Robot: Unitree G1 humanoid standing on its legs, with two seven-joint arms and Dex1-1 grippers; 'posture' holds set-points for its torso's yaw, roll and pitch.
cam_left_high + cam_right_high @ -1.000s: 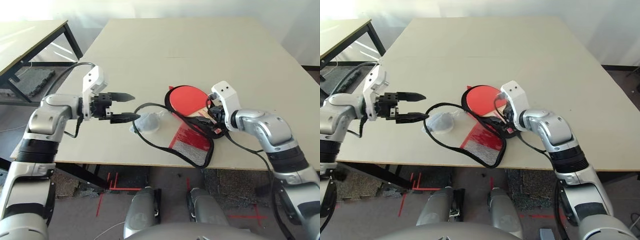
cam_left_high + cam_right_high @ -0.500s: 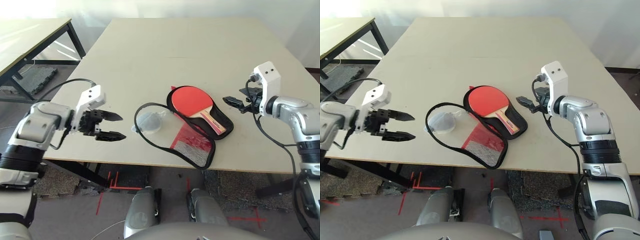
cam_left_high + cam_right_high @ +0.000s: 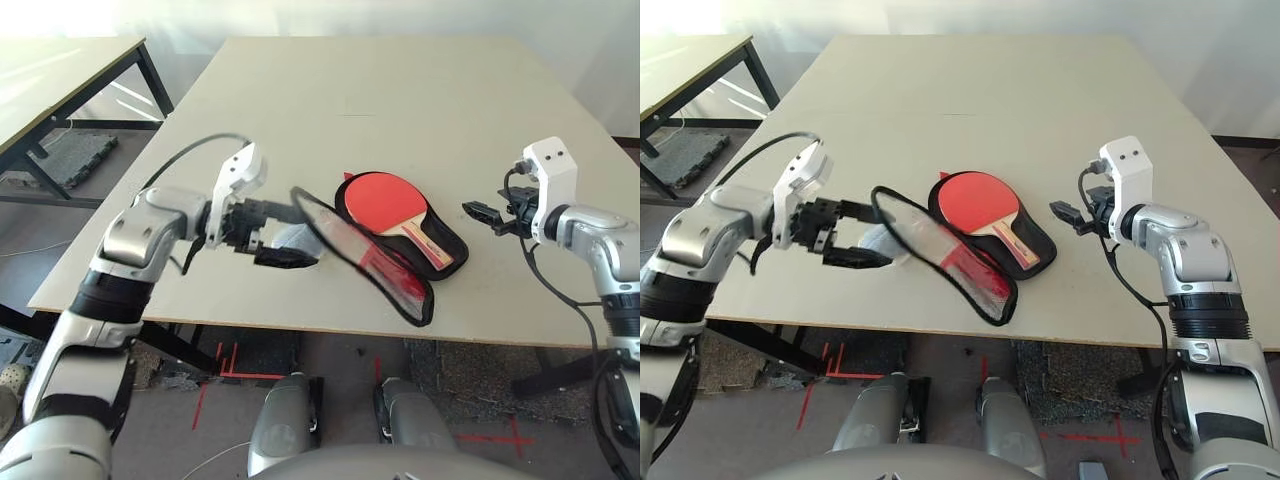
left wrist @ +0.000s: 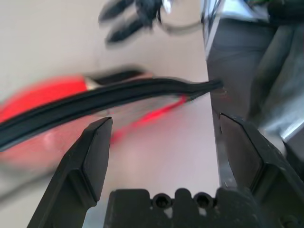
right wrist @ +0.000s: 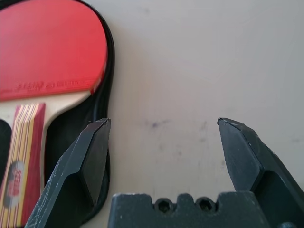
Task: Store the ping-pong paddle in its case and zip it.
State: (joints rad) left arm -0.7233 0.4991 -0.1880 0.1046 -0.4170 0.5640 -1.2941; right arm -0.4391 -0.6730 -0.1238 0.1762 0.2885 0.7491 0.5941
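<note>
Left eye view: since the earlier frame, the case's (image 3: 395, 262) left flap is lifted by the wide-open left gripper (image 3: 284, 235); the wide-open right gripper (image 3: 483, 213) is withdrawn right. The ping-pong paddle (image 3: 392, 207) is seen inside, on the beige table (image 3: 400, 110).
</note>
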